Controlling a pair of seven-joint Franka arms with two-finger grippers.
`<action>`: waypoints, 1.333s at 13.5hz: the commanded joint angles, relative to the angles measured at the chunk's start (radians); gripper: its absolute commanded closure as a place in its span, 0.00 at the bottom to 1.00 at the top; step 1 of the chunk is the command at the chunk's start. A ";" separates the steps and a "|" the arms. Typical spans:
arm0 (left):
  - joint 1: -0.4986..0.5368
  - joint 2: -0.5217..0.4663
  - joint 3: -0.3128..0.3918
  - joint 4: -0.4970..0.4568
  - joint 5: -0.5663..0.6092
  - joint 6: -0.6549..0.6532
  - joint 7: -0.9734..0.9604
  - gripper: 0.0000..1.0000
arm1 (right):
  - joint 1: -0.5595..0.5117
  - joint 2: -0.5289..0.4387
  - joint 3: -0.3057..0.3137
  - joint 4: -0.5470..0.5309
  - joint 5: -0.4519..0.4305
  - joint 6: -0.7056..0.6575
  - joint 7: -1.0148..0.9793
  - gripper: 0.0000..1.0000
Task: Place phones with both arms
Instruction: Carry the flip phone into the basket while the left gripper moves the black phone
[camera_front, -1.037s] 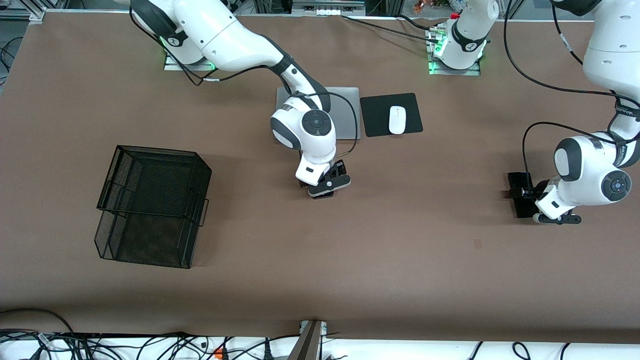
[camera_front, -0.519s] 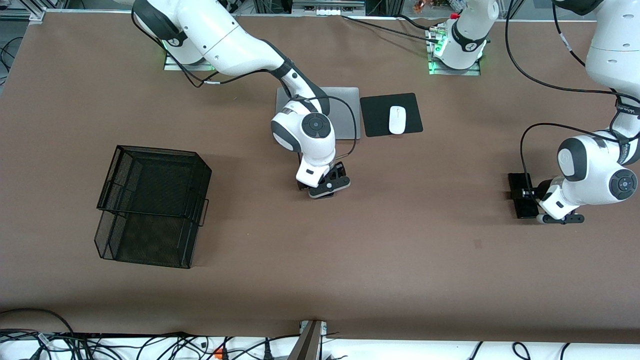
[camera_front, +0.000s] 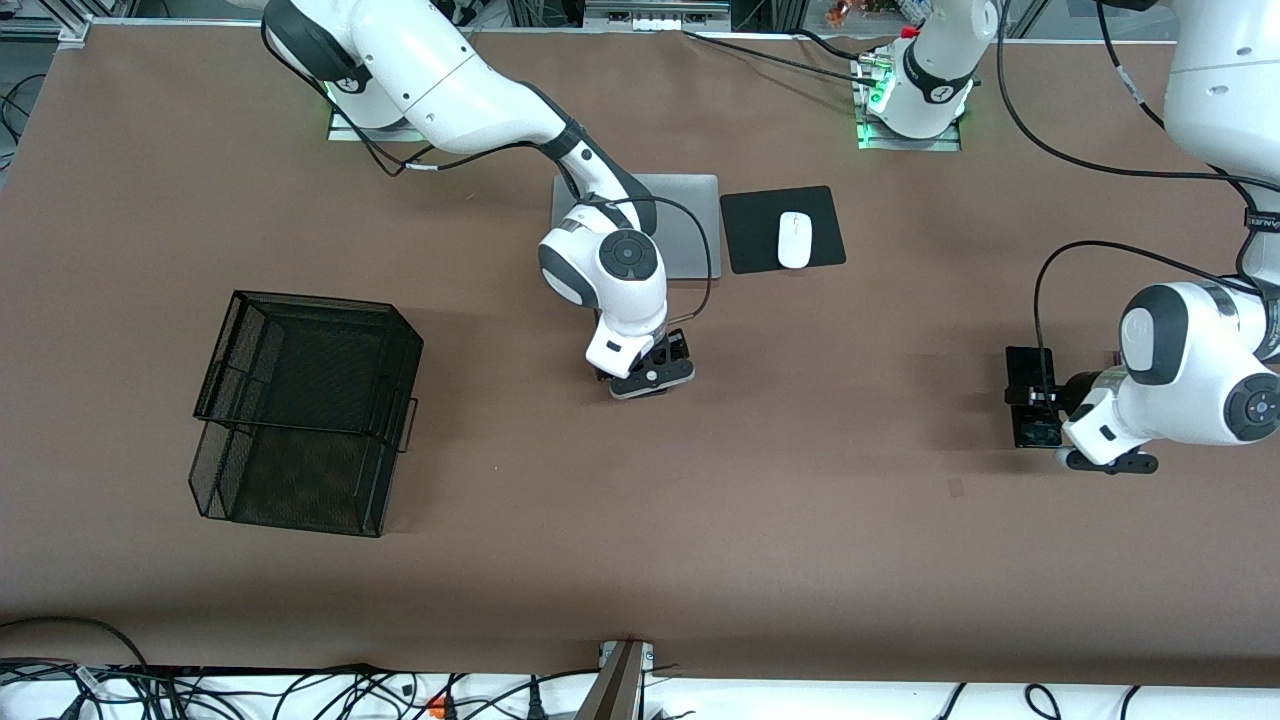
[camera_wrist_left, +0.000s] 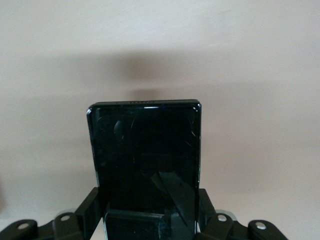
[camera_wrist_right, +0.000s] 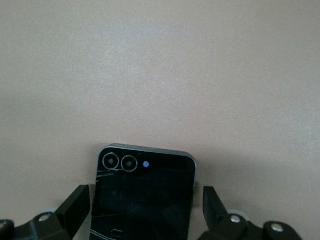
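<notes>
My left gripper (camera_front: 1043, 398) is shut on the long slim black phone (camera_front: 1025, 365) at the left arm's end of the table. In the left wrist view the fingers (camera_wrist_left: 89, 207) press both long sides of this phone (camera_wrist_left: 145, 145), which is held a little above the table. My right gripper (camera_front: 650, 362) is low over the table's middle, nearer the front camera than the laptop. In the right wrist view this gripper (camera_wrist_right: 146, 205) is open, with a gap on each side of the small squarish black phone (camera_wrist_right: 150, 172) lying flat between its fingers. The lilac-white phone is out of view.
A black wire mesh basket (camera_front: 310, 305) stands toward the right arm's end. A silver laptop (camera_front: 690, 225) lies closed near the bases, beside a black mouse pad (camera_front: 755, 240) with a white mouse (camera_front: 794, 240).
My left gripper has risen a little with the long black phone and shifted slightly toward the front camera. My right gripper has shifted slightly over the small black phone.
</notes>
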 joint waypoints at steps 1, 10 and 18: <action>-0.098 -0.001 0.008 0.103 -0.011 -0.113 -0.043 0.77 | -0.001 0.019 0.003 0.022 -0.003 0.007 0.020 0.00; -0.238 -0.008 -0.066 0.134 -0.031 -0.126 -0.208 0.78 | -0.034 -0.104 0.005 0.025 0.017 -0.155 -0.005 1.00; -0.495 0.097 -0.089 0.131 -0.228 0.076 -0.408 0.78 | -0.395 -0.551 -0.008 -0.202 0.167 -0.544 -0.215 1.00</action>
